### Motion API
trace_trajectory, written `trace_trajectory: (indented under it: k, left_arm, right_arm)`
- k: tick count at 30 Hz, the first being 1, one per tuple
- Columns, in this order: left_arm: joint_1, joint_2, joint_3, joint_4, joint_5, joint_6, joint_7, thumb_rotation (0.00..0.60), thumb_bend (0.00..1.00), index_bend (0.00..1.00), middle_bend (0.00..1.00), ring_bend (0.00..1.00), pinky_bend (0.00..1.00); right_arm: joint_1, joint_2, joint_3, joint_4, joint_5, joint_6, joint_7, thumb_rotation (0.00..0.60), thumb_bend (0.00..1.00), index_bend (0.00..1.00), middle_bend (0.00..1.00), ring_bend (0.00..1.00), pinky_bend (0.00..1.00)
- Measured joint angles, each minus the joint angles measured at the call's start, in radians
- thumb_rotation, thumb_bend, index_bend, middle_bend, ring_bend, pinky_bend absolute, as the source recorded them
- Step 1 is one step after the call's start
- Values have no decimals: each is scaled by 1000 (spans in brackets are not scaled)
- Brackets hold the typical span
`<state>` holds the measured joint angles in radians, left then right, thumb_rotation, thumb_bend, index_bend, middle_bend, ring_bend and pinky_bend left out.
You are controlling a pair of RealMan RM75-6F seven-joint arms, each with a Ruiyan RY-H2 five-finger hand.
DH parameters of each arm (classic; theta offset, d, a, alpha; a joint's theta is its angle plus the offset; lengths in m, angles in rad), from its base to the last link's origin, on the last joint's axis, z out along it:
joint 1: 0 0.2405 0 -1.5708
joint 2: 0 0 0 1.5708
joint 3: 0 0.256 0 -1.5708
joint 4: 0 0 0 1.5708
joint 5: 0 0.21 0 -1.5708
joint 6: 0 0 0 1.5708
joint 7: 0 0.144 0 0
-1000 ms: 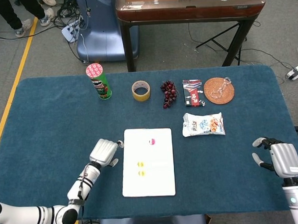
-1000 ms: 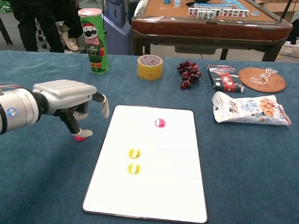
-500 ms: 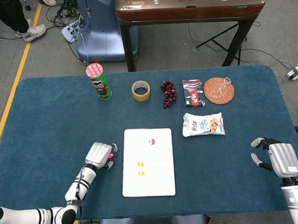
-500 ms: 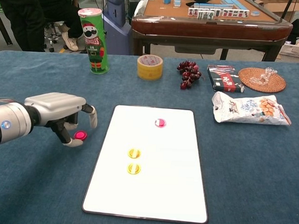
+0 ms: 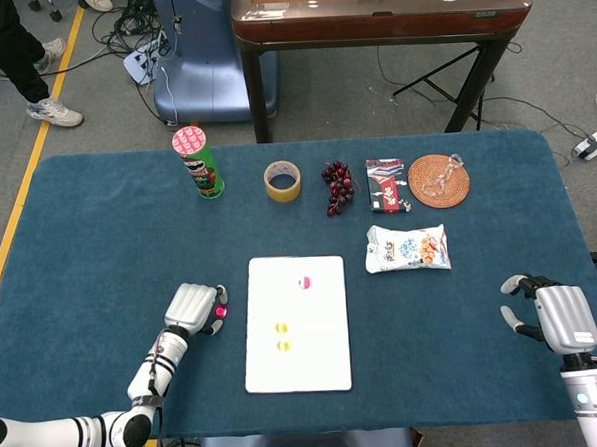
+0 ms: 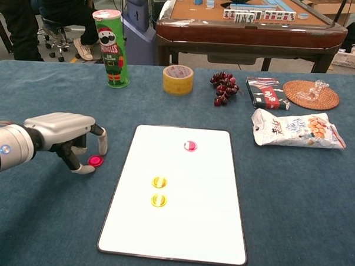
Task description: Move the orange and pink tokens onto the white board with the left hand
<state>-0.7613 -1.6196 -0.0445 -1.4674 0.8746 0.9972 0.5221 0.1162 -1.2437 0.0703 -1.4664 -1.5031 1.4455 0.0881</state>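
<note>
Grey floor (image 5: 102, 104), yellow line (image 5: 22, 193), cables; wooden mahjong table (image 5: 378, 14) behind blue-clothed table (image 5: 99, 244).

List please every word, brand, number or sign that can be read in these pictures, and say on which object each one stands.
"Pringles": on the green can, guessed mostly from the mascot face; the letters are barely legible.
Snack bag: print too blurred to read.
Dark packet beside the woven coaster: print too small to read.
Tape roll: faint print, unreadable.
Tiles on the far wooden table: marks too small to read.
White board and tokens: no text visible.
</note>
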Motion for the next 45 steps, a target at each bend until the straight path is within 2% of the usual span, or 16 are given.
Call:
trace_trajectory:
  k: [19, 30, 36, 45]
  left_arm:
    - [14, -10, -18, 17, 4, -6, 27, 600, 300, 577, 1000, 1000, 1000]
    - [14, -4, -35, 5, 14, -2, 37, 600, 300, 580, 1000, 1000, 1000]
    - [-8, 15, -67, -47, 27, 9, 61, 600, 300, 580, 1000, 1000, 1000]
    - [-97, 27, -156, -157, -3, 13, 140, 600, 300, 578, 1000, 1000, 1000]
  right_arm:
    - [0, 1, -2, 0, -1, 2, 2, 600, 251, 469, 499, 500, 611]
    - [1, 0, -2, 1, 2, 1, 3, 600, 251, 469, 499, 499, 611]
    - [1, -3, -2, 6, 0, 1, 8, 600, 251, 469, 499, 499, 611]
    - [-5, -8, -4, 24, 2, 7, 31, 600, 251, 469, 499, 500, 611]
